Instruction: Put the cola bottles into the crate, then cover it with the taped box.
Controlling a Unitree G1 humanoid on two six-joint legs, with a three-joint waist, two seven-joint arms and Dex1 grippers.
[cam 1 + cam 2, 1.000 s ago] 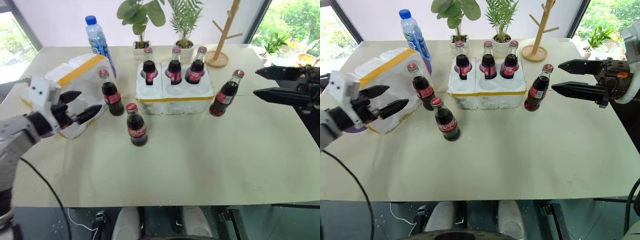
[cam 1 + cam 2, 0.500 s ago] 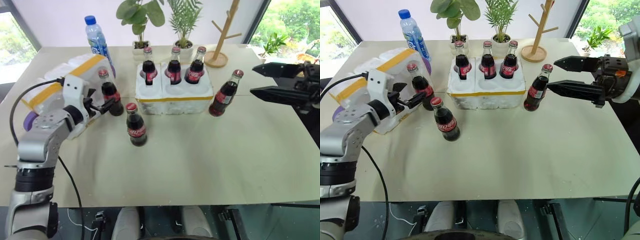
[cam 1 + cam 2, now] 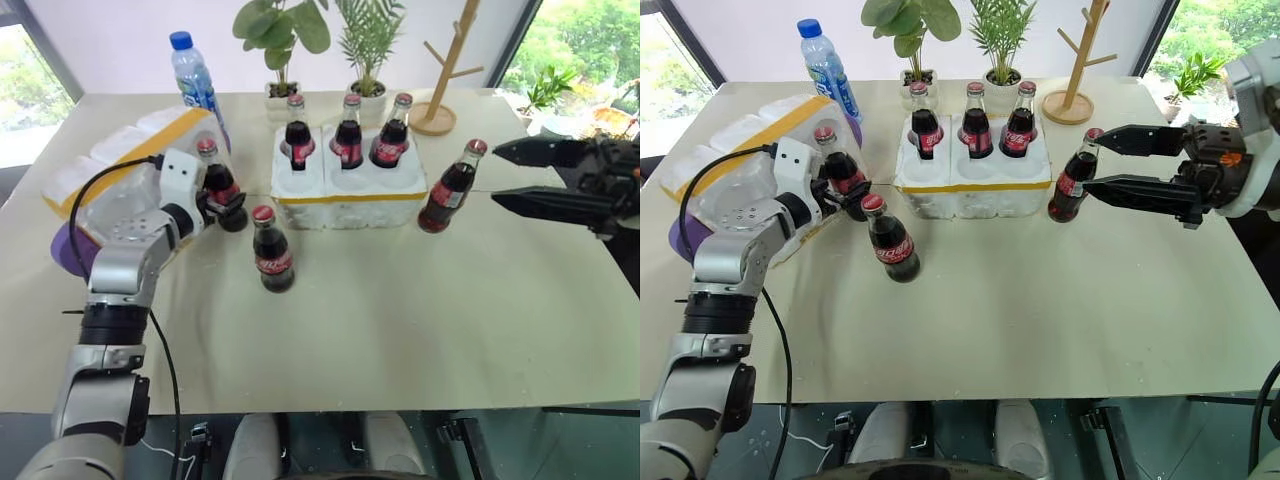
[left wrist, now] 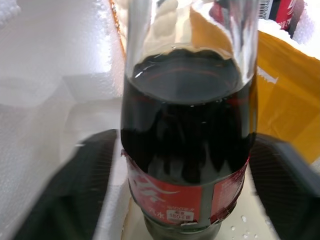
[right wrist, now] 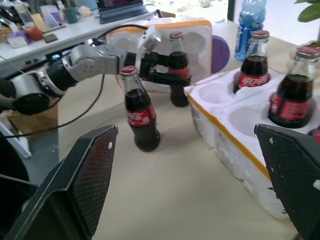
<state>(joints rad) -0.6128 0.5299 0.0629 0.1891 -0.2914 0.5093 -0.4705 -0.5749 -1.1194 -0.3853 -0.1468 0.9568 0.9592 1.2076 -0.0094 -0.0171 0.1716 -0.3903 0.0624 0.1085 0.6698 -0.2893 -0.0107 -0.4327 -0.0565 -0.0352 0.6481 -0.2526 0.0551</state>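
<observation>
Since the earlier frame, left end effector (image 3: 226,203) gone forward and right from beside the taped box (image 3: 125,160) to the leftmost cola bottle (image 3: 218,186); right end effector (image 3: 1102,160) drifted slightly left toward the rightmost cola bottle (image 3: 450,188). Now: left fingers either side of that leftmost bottle's lower body, flanking it closely in the left wrist view (image 4: 190,145), though whether actually gripping or just short of contact cannot be told. Bottle upright on the bench (image 3: 400,320), just right of the taped box and just left of the crate (image 3: 350,190). Right end effector spread wide, level, empty, hanging at the right, its tips near the rightmost bottle without touching. Crate at the far middle of the bench, three cola bottles (image 3: 347,132) upright in its far row of wells, three near wells empty. Another cola bottle (image 3: 270,250) upright on the bench, nearer than the crate's left corner. Rightmost bottle upright just beside the crate's right end. Taped box lying at the far left. Behind it a blue-capped water bottle (image 3: 196,80); beyond the crate two potted plants (image 3: 325,45) and a wooden stand (image 3: 445,70).
</observation>
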